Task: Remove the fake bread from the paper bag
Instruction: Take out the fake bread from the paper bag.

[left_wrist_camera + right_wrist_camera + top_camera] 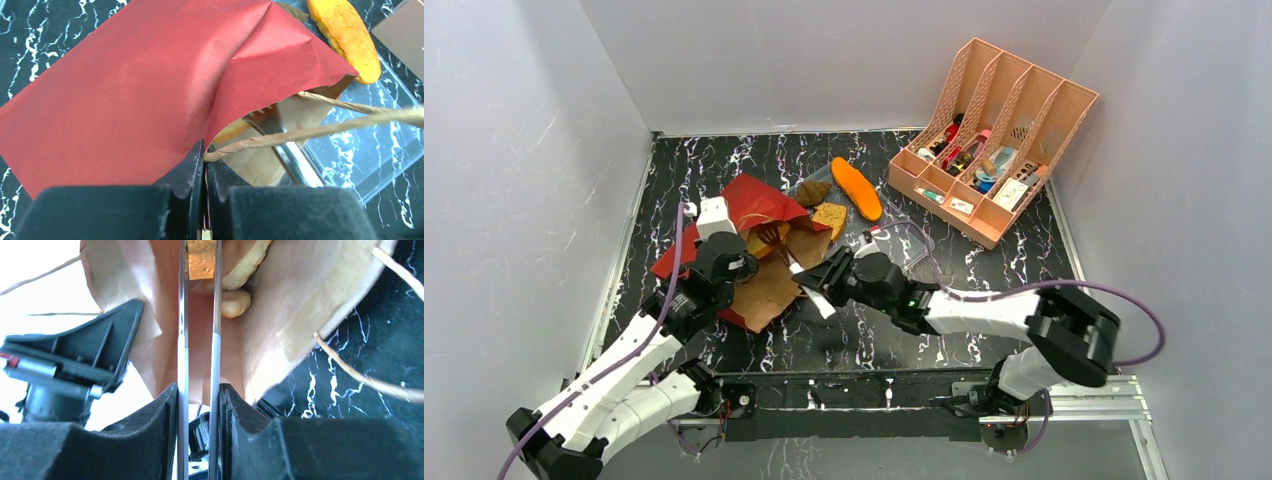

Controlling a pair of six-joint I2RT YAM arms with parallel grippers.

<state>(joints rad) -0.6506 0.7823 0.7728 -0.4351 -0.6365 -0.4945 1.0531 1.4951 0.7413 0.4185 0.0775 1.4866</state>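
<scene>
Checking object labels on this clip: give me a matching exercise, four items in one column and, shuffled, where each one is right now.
Things
1. orange loaf
2. bag handle
3. metal tongs
4. pink organiser

Places
A. gripped by the right hand, tips inside the paper bag
B. standing at the far right of the table
C. lying on the clear tray
D. pinched in the left hand

Pairs: 1-C, 2-D, 3-A, 4-B
</scene>
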